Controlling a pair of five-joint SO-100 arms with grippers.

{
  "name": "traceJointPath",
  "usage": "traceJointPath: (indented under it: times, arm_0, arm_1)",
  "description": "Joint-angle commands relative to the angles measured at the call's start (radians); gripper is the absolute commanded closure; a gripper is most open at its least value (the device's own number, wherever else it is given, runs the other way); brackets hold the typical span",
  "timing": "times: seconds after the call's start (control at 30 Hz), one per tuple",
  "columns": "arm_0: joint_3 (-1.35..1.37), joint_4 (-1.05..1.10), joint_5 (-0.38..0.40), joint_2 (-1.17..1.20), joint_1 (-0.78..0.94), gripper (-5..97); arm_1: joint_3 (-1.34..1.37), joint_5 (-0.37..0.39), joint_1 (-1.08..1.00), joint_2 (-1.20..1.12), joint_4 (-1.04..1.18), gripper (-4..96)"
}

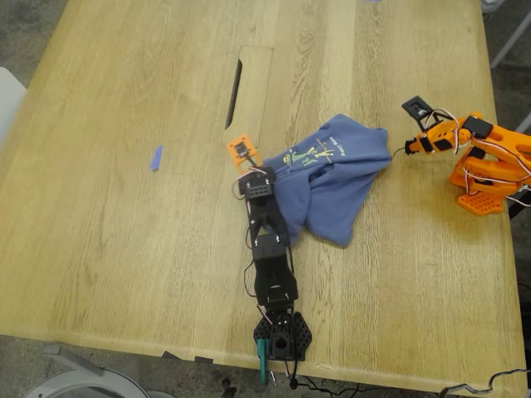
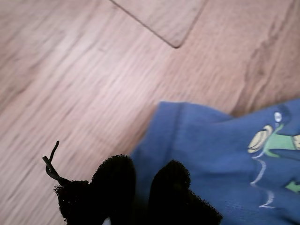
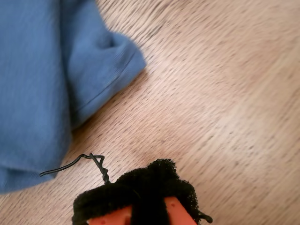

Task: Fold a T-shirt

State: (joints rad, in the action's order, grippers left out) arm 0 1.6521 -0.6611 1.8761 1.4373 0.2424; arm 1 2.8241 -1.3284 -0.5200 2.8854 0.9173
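place: workshop or lab | cues: wooden workbench; bare concrete floor; loose cables

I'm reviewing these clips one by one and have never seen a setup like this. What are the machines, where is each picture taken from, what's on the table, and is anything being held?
These are two small robot arms on a wooden table. The exterior view looks down on the whole scene. The other two pictures come from cameras mounted on each arm's gripper.

The black arm carries my first gripper: its wrist view shows dark padded fingers at the edge of the T-shirt, near the cartoon print. Whether it pinches the cloth I cannot tell. The orange arm carries my second gripper, which sits over bare wood beside a sleeve, touching nothing that I can see.

The blue T-shirt lies crumpled, not yet folded. A small blue scrap lies apart, toward the exterior view's left.
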Motion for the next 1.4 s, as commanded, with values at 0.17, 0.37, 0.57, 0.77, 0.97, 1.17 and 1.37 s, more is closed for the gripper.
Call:
traceJointPath:
  times: [0.17, 0.37, 0.57, 0.77, 0.97, 1.17, 1.37]
  arm_0:
    - [-0.037, -0.155, 0.009, 0.348, 0.061, 78]
    - [0.397, -0.097, -0.023, 0.660, 0.285, 81]
    - [0.785, -0.074, -0.034, 1.008, 0.583, 83]
    - [1.012, -0.143, -0.032, 1.298, 0.841, 86]
    - [1.278, -0.285, -0.044, 1.740, 1.170, 92]
    - [1.414, -0.634, -0.106, 2.172, 1.302, 92]
    - [1.414, -0.658, -0.117, 2.172, 1.316, 92]
  arm_1:
    - [-0.052, -0.037, -0.187, 0.035, -0.034, 91.4]
    - [0.051, -0.126, -0.502, 0.219, 0.009, 91.4]
    - [0.173, -0.170, -0.788, 0.509, 0.153, 91.4]
    - [0.186, -0.181, -1.040, 0.514, 0.183, 91.4]
    - [0.258, -0.219, -1.284, 0.518, 0.112, 91.4]
    - [0.362, -0.242, -1.437, 0.522, 0.081, 91.4]
    - [0.442, -0.238, -1.503, 0.522, 0.092, 91.3]
